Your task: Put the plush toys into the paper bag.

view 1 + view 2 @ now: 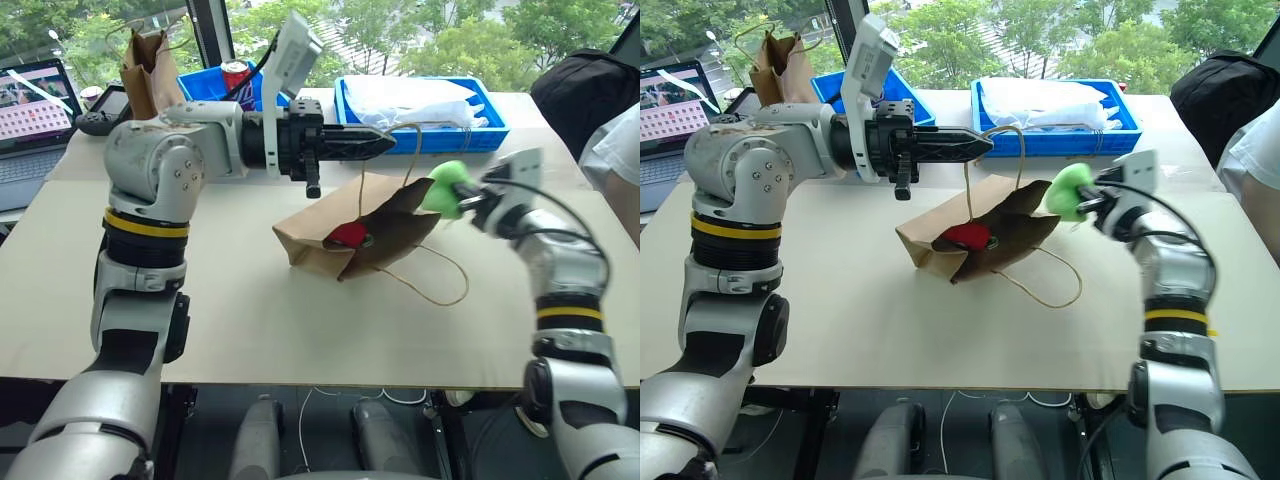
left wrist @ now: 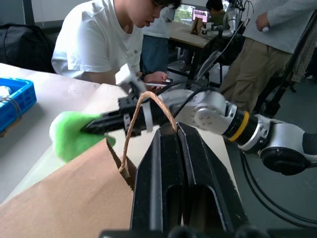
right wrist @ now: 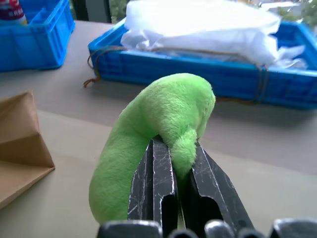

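The paper bag lies on its side on the table, its mouth facing my right arm. Inside the mouth rests the red plush toy. My left gripper reaches across level above the bag and is shut on one cord handle, which hangs taut down to the bag's rim. The other handle trails loose on the table. The light green plush toy is pinched in my right gripper, which holds it in the air just beside the bag's upper lip.
A blue tray with a white plastic bag stands behind the bag. A blue bin with a red can, a smaller brown paper bag and a laptop are at the back left. A person sits at the table's right edge.
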Controlling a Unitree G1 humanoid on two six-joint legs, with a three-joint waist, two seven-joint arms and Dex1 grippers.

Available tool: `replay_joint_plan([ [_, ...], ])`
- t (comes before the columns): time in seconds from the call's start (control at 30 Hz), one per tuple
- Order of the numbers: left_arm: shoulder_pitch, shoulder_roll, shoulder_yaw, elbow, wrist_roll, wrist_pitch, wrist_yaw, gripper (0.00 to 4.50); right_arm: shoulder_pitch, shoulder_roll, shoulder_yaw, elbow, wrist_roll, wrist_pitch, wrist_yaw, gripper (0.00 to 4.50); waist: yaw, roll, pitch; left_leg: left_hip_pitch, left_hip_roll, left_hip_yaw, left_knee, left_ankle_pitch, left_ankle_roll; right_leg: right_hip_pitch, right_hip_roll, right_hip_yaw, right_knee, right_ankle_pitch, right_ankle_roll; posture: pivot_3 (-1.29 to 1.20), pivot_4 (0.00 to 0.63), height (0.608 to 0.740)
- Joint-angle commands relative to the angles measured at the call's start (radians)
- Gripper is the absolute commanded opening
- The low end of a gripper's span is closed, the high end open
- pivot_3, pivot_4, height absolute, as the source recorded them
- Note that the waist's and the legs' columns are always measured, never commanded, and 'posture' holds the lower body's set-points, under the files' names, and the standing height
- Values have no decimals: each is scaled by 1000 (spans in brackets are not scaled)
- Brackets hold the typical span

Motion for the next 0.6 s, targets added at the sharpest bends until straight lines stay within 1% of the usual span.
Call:
replay_joint_plan([
  [0.03,-37,-8,12,18,3,-38,-19,0,66,-110,-94,-323,124,237,16,9,1,0,0,0,0,0,0,0,0,0,0,0,0,0,0,0,150,665],
  [0.1,-48,-13,7,47,14,-56,-28,0,112,-185,-161,-473,238,402,51,9,0,0,0,1,0,0,0,0,0,1,0,0,0,0,0,0,150,665],
  [0.17,-57,-15,1,70,25,-74,-37,0,145,-251,-229,-577,335,541,76,9,-2,0,0,1,0,0,0,0,0,1,0,0,0,0,0,0,150,665],
  [0.27,-64,-19,-5,89,37,-93,-51,0,173,-296,-295,-678,464,688,91,9,-3,0,0,2,1,0,0,0,0,2,0,0,-1,0,1,0,150,665],
  [0.3,-65,-19,-7,93,41,-99,-57,0,171,-291,-303,-707,514,733,88,9,-3,0,0,2,1,0,0,0,0,2,0,0,-1,-1,2,0,150,665],
  [0.4,-65,-22,-10,98,51,-109,-68,0,134,-229,-284,-771,646,828,38,9,-5,0,0,2,1,0,0,0,0,2,1,1,-1,-2,3,0,150,665],
  [0.53,-63,-26,-9,92,55,-110,-71,0,58,-110,-188,-819,748,868,-55,9,-4,0,0,2,1,0,0,0,0,2,1,1,-1,-2,3,0,150,665],
  [0.6,-60,-28,-6,83,53,-106,-69,0,11,-57,-115,-814,751,863,-99,9,-2,0,0,1,1,0,0,0,0,1,1,1,-2,-2,3,0,150,665],
])
